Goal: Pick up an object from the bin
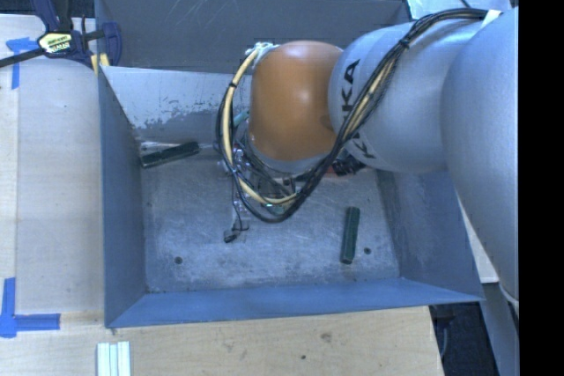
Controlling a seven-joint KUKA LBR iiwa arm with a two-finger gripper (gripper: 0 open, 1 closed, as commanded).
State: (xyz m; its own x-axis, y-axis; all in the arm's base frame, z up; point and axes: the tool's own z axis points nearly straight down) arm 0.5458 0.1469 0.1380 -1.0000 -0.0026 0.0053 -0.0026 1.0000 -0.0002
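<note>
Camera view: dark bar point(350, 234), axis front-to-back.

Bin floor point(185, 233) lies bare front-left; dark marker point(169, 155) blocks rear-left, green stick point(350, 234) front-right.

arm point(423, 92): silver-grey, KUKA lettering | wrist cover point(295, 101): orange dome | cables point(231, 106): yellow, black

The bin point(119, 189) is blue-grey metal. Its floor is paler grey, speckled and scuffed, and the back wall carries dark scratch marks. The stick point(350, 235) at the floor's right is dark green, and the pen-like thing point(170, 154) at the left rear is black. The wrist cover point(291, 101) is glossy orange-brown. The arm point(423, 92) is silver-grey with black lettering, looped by yellow, black and white cables point(231, 114). The hand point(234, 230) is dark.
</note>
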